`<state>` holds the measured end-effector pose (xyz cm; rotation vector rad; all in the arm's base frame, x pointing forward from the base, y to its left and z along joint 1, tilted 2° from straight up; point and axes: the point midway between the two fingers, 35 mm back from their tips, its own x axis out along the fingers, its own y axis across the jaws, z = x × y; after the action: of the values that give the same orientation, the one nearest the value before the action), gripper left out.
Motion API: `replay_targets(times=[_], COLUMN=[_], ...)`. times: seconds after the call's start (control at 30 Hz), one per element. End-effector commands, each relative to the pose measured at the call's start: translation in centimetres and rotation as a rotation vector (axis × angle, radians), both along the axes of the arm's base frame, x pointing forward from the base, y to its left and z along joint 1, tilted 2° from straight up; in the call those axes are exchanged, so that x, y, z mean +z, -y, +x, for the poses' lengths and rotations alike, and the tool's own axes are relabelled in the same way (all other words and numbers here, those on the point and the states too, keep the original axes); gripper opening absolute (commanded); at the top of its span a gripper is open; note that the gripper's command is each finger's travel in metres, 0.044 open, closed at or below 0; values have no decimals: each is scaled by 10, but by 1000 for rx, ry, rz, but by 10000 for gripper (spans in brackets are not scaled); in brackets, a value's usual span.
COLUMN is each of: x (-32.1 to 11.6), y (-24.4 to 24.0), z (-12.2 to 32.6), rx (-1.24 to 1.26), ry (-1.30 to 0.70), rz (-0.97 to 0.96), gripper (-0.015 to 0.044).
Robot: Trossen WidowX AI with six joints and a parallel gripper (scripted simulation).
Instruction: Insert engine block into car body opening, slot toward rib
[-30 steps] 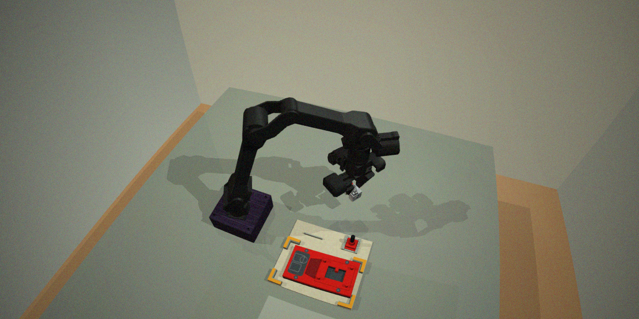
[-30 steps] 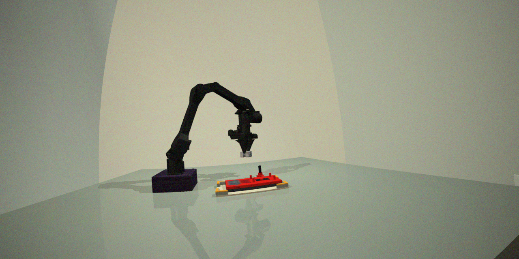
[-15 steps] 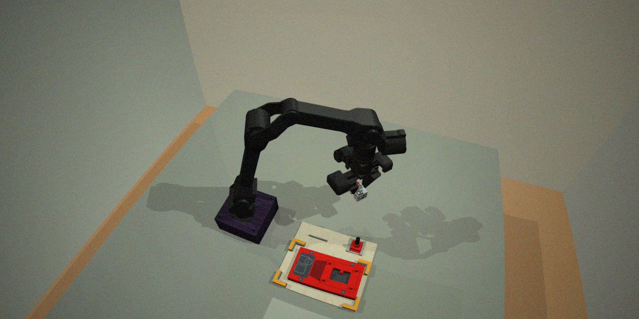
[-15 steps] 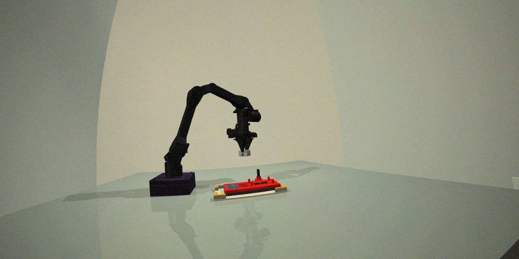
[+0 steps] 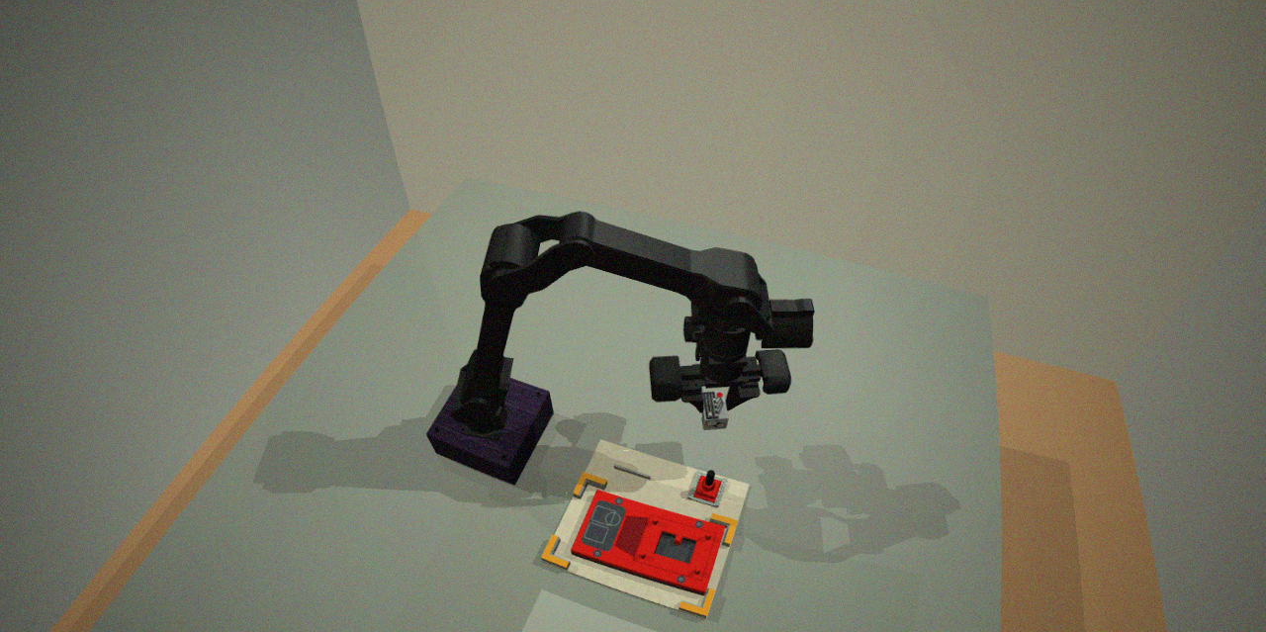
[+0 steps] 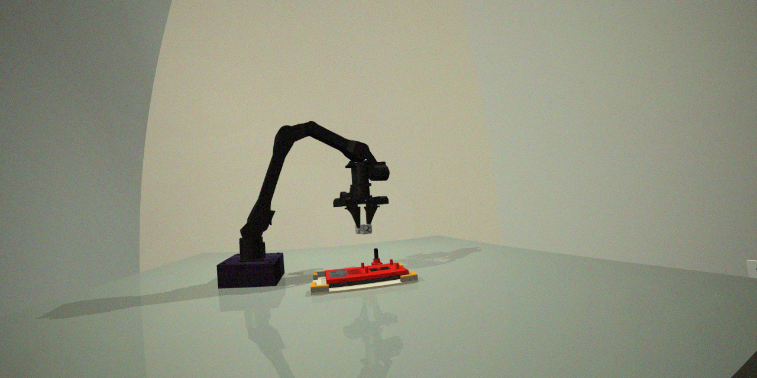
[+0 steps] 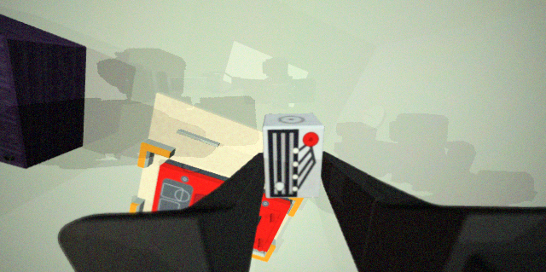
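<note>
My gripper (image 5: 715, 403) (image 6: 363, 225) (image 7: 291, 158) is shut on the engine block (image 5: 714, 418) (image 6: 363, 229) (image 7: 287, 120), a small white-grey block with black stripes and a red dot on top. It holds the block in the air, well above the board. The red car body (image 5: 630, 559) (image 6: 349, 279) (image 7: 209, 182) lies flat between the corner brackets. Its dark opening (image 5: 675, 547) shows in the top view, with a small red rib on the far edge. The left finger hides part of the car body in the wrist view. The block's slot side cannot be told.
The cream board (image 5: 664, 469) (image 7: 239, 136) has orange-topped corner brackets (image 5: 553, 552) (image 7: 158, 148) and a thin grey bar (image 5: 632, 471) (image 7: 198, 137). A red piece with an upright black stick (image 5: 709, 479) (image 6: 376, 254) stands behind the car body. The purple base (image 6: 248, 272) (image 7: 47, 101) is left of the board.
</note>
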<state>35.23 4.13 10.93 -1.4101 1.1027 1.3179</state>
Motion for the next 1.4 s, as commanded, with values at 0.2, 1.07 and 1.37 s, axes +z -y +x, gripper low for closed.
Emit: replay_targets(times=[0.2,1.07,1.37], x=[-7,-31,-39], y=[31,113,141], z=[1,-6,-13], rx=[-303,-1152,-1447], ry=[10,46,60], rz=[10,37,47], gripper=[0,0,0])
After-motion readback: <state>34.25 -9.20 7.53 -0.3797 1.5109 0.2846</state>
